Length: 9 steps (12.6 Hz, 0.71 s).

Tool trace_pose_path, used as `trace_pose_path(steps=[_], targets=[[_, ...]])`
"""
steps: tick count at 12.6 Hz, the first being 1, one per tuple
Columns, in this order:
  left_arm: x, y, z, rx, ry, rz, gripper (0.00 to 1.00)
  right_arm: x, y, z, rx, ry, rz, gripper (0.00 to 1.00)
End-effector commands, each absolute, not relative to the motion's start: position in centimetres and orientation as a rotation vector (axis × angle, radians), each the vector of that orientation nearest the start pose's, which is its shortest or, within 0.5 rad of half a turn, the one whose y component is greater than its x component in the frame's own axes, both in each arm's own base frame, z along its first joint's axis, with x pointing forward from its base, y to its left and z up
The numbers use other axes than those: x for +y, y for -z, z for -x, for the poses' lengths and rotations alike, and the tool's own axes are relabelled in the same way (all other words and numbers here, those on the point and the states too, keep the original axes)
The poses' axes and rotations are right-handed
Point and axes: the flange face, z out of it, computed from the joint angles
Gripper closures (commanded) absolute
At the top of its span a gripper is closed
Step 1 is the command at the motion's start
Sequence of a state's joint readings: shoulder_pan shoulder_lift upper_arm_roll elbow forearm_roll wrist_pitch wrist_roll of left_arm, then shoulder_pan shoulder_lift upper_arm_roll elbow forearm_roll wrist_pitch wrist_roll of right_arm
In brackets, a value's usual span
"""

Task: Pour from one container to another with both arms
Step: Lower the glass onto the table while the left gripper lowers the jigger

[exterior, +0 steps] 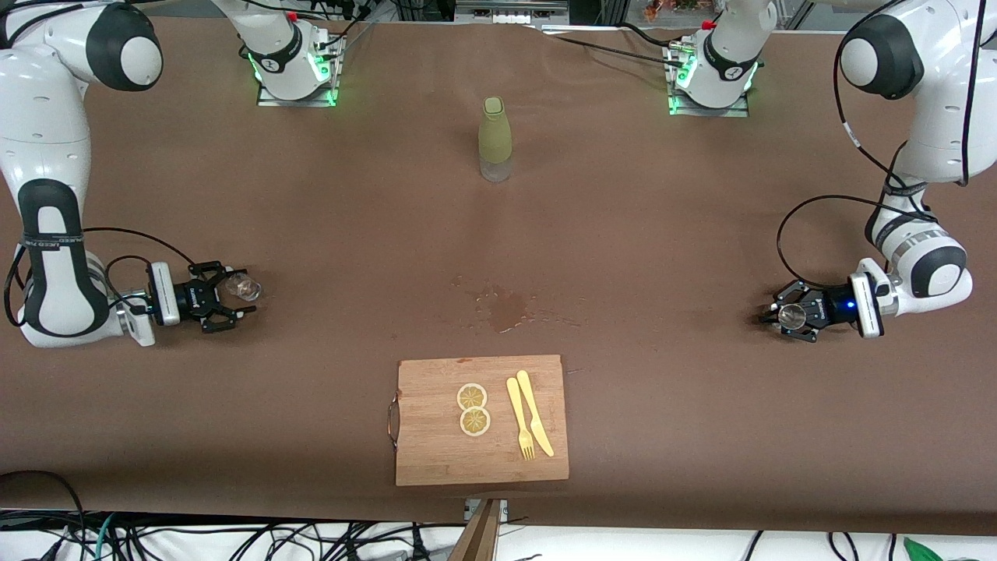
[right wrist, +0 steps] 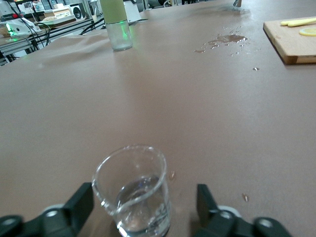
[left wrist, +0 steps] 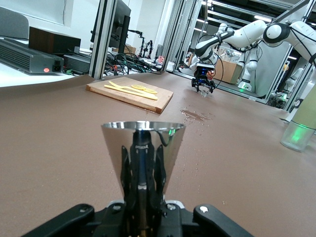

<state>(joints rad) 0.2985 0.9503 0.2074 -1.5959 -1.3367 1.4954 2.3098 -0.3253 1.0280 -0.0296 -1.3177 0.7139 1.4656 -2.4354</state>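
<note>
Left claw [exterior: 781, 315] pinches a metal cup [left wrist: 143, 158]; right claw [exterior: 234, 300] spread around glass [right wrist: 133, 190], seemingly untouching.

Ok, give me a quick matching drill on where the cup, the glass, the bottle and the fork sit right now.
Things:
1. metal cup
2. clear glass
3. green bottle
4. yellow fork

Places:
A. on the cutting board, beside the knife
B. standing on the table between the open fingers of the right end effector
C. gripped in the shut left end effector
D. upright on the table, between the two arm bases

Pairs: 1-C, 2-B, 3-D, 4-A
</note>
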Motion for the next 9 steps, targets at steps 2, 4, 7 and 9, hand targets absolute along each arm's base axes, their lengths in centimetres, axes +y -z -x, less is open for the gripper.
trace_pose_path(steps=[2, 4, 7, 9], targets=[[18.6, -8.5, -58.5, -1.039, -1.043, -1.614, 1.00, -18.1, -10.3, -61.6, -1.689, 0.572, 1.334, 0.00], [18.6, -8.5, -58.5, -1.079, -1.073, -1.598, 1.00, -21.1, -11.0, -61.0, -1.701, 0.550, 1.363, 0.00], [18.5, -9.0, -58.8, -1.133, -1.114, -1.570, 1.00, -23.7, -13.3, -60.9, -1.726, 0.481, 1.404, 0.00], [18.0, -9.3, -58.7, -1.137, -1.129, -1.515, 1.00, -24.4, -14.5, -60.9, -1.703, 0.437, 1.463, 0.00]])
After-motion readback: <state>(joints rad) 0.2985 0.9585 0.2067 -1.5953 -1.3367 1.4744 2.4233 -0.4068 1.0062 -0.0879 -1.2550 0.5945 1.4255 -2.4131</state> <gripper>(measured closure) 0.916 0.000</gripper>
